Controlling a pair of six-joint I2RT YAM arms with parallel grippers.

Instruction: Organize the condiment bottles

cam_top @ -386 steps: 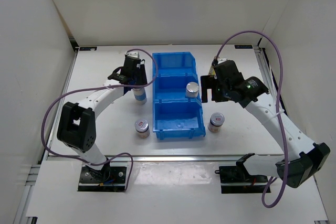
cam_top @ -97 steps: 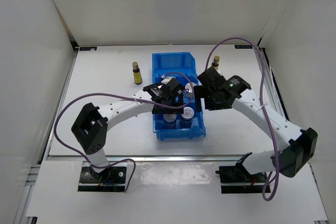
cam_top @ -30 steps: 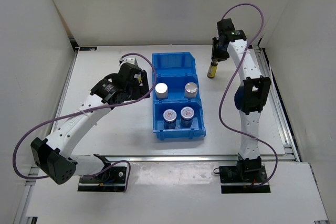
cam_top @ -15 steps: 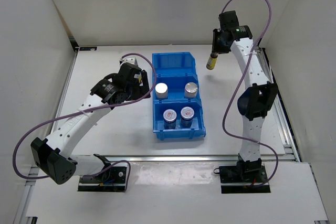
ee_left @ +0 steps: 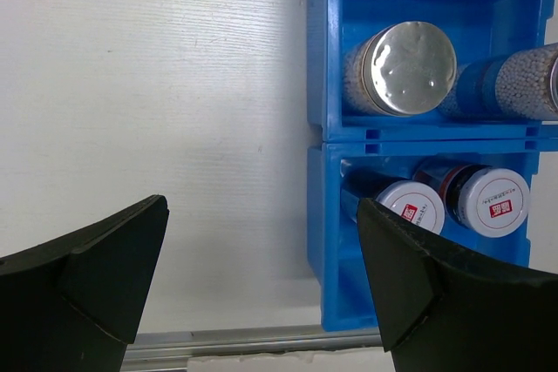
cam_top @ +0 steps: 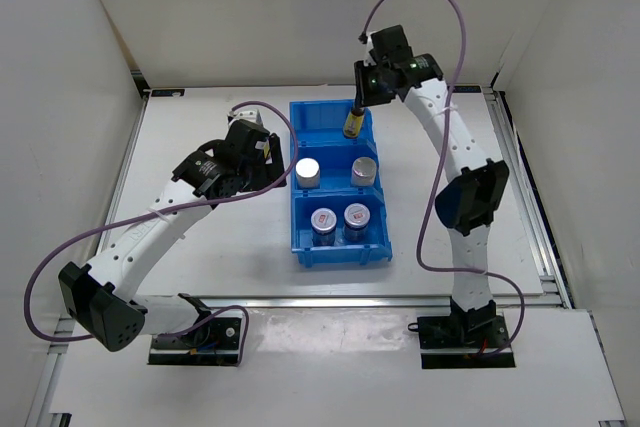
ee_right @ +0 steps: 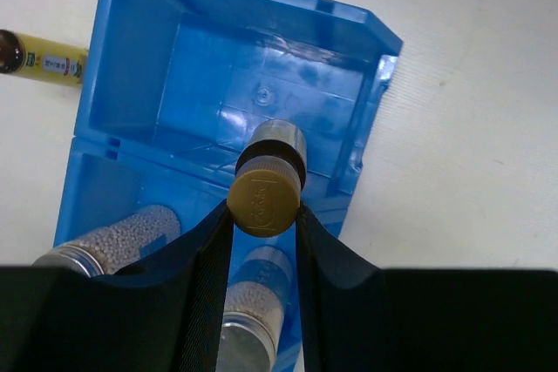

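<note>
My right gripper [cam_top: 361, 90] is shut on the cap of a slim amber bottle [cam_top: 353, 123], which hangs over the far compartment of the blue bin [cam_top: 322, 127]. In the right wrist view the bottle's tan cap [ee_right: 265, 201] sits between the fingers. Two white cylinders with silver caps [cam_top: 308, 173] [cam_top: 366, 170] stand in the middle compartment. Two red-marked jars [cam_top: 323, 220] [cam_top: 356, 215] fill the near one. A second amber bottle [ee_right: 42, 64] stands on the table left of the bin. My left gripper [ee_left: 261, 276] is open over bare table beside the bin's left wall.
White walls enclose the table on the left, back and right. A metal rail [ee_left: 253, 341] runs along the near edge. The left arm [cam_top: 150, 222] stretches over the table's left half, and the right arm [cam_top: 455, 147] stands tall at the right.
The right gripper has carried the amber bottle leftward, from beside the bin's far right corner to above its far compartment. The left arm has moved up and leftward from over the bin.
</note>
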